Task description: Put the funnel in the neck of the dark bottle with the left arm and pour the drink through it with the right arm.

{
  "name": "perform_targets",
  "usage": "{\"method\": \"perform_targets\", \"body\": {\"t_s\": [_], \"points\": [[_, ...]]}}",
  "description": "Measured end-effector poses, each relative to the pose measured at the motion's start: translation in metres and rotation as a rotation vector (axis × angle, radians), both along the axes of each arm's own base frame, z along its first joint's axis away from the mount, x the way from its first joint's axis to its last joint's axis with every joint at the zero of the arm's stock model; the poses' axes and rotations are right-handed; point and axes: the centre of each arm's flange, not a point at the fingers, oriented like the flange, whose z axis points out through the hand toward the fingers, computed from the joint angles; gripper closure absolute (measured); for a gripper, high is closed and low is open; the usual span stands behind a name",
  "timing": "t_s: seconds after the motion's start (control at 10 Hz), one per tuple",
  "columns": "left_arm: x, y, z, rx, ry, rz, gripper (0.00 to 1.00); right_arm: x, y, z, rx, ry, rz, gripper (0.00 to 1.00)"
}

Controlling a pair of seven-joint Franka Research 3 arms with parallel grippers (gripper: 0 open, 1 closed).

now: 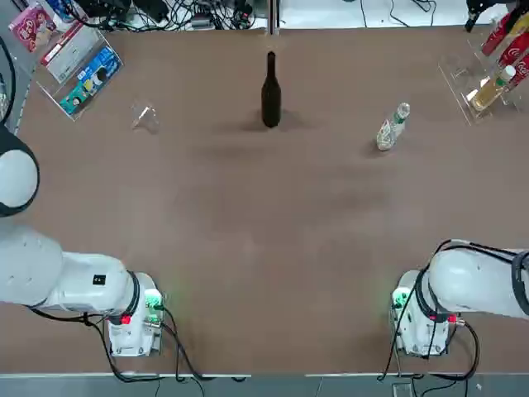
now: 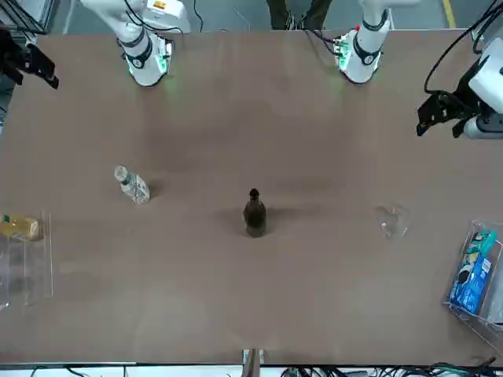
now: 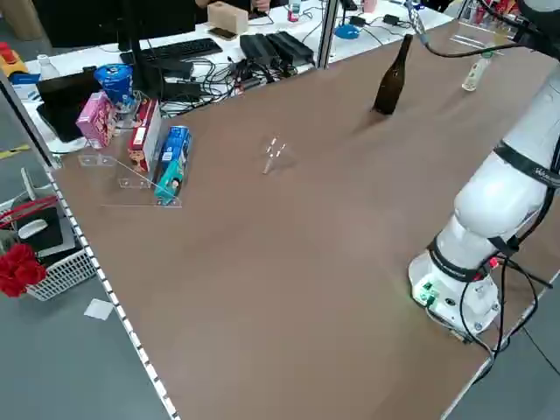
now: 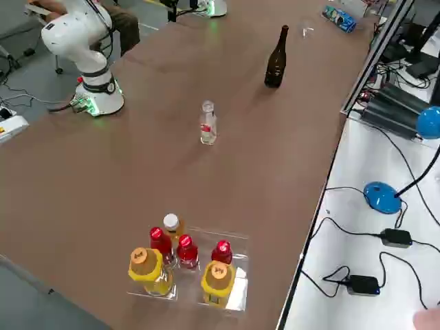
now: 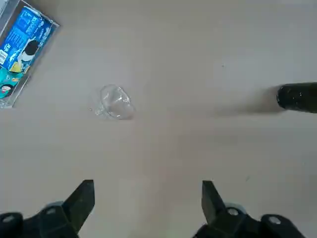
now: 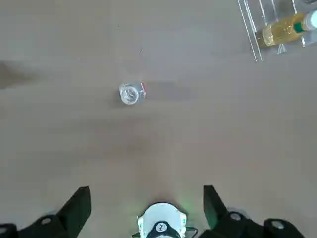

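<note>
No legible text, brand, number or sign on any item. The drink's (image 4: pixel 207 124) label and the blue snack packet's (image 5: pixel 22 42) printing are too small to read.

The brown surface (image 1: pixel 264 248) carries the dark bottle (image 1: pixel 270 91) — upright, mid-far — the funnel (image 1: pixel 145 115), the drink (image 1: pixel 393 127) and clear corner racks (image 1: pixel 81 68)

Clear plastic funnel (image 5: pixel 114 101), matt table (image 1: pixel 264 231)
</note>
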Motion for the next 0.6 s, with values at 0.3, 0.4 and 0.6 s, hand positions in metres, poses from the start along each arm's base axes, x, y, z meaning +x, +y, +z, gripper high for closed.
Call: {"method": "perform_targets", "body": {"t_s": [0.3,0.4,0.6], "points": [[0.000,0.000,0.000,0.000,-0.001,0.002,0.04,0.003,0.004,0.003,-0.011,-0.029,0.004,0.00],[0.000,0.000,0.000,-0.001,-0.001,0.018,0.02,0.005,0.005,0.004,-0.012,-0.040,0.005,0.00],[0.005,0.000,-0.016,0.006,0.041,0.054,0.02,0.008,0.004,0.006,-0.012,-0.066,0.008,0.00]]}}
